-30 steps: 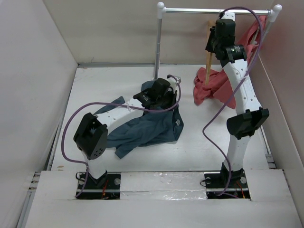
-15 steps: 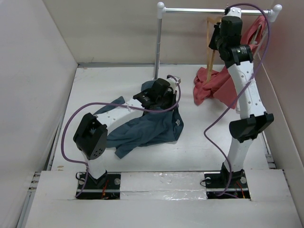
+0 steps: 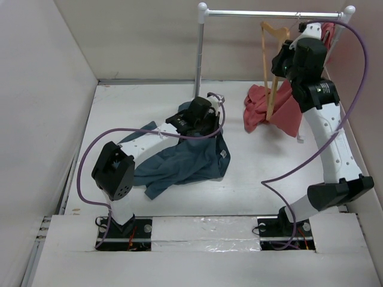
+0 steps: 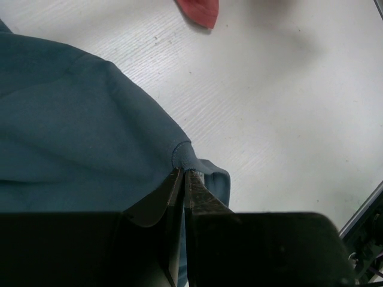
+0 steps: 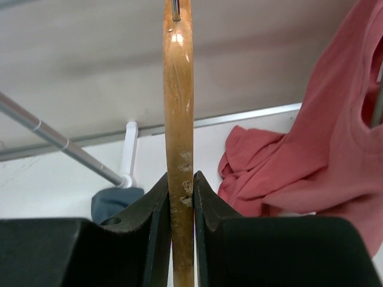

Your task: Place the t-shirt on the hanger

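The slate-blue t-shirt (image 3: 179,160) lies crumpled on the white table, left of centre. My left gripper (image 3: 214,119) is at its far right corner. In the left wrist view the gripper (image 4: 184,174) is shut on the t-shirt's (image 4: 78,131) hemmed edge. The tan wooden hanger (image 3: 272,72) hangs nearly upright below the rail. My right gripper (image 3: 279,64) grips it from the right. In the right wrist view the gripper (image 5: 179,179) is clamped on the hanger's (image 5: 178,107) wooden arm, with the metal hook just visible at the top edge.
A white and silver rail (image 3: 272,13) spans the back right on an upright post (image 3: 198,54). A coral-red garment (image 3: 281,107) hangs from it and pools on the table (image 3: 257,173). Side walls box in the table. Purple cables loop off both arms.
My right jaws have closed on the hanger. The right arm has swung right and towards me with it, and the hanger has turned. The left gripper still holds the shirt edge.
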Robot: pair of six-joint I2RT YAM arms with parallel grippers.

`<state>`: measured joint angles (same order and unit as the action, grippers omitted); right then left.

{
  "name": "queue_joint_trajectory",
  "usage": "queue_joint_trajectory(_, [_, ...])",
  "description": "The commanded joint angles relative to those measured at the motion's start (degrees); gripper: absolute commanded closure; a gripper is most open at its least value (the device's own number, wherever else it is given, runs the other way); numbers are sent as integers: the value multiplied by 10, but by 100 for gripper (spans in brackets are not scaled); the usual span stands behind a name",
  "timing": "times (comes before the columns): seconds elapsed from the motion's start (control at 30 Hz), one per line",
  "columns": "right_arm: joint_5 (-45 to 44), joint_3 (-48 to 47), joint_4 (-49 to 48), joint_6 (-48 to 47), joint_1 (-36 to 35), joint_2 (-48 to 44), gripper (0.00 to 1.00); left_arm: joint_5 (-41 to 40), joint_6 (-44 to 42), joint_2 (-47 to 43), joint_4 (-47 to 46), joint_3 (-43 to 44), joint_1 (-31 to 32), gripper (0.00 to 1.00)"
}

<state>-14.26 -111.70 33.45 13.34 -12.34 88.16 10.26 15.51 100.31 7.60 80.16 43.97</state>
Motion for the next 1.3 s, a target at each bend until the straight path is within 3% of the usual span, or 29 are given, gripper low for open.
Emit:
queue_joint_trajectory(0.0, [24, 50, -54, 14, -19, -62, 100, -6, -9, -37, -5, 21, -5, 100])
queue_joint_trajectory(0.17, [73, 223, -81, 50, -40, -196, 100, -9, -9, -31, -6, 24, -5, 100])
queue_joint_trajectory(0.33, [114, 384, -20, 103, -74, -343, 100, -18, -9, -19, 2, 39, -11, 100])
queue_joint_trajectory(0.47, [136, 433, 70, 161, -100, -465, 100, -30, -15, 0, 8, 60, -11, 100])
queue_joint_trajectory(0.6, [169, 454, 157, 204, -116, -519, 100, -39, -22, 36, 28, 104, -16, 100])
queue_joint_trajectory(0.83, [150, 438, 238, 211, -121, -558, 100, -56, -26, 77, 60, 155, -21, 100])
queue_joint_trajectory(0.97, [218, 458, 242, 210, -121, -559, 100, -56, -21, 91, 75, 185, -21, 100])
queue_joint_trajectory(1.27, [230, 518, 208, 230, -121, -572, 100, -32, -5, 77, 72, 177, -21, 100])
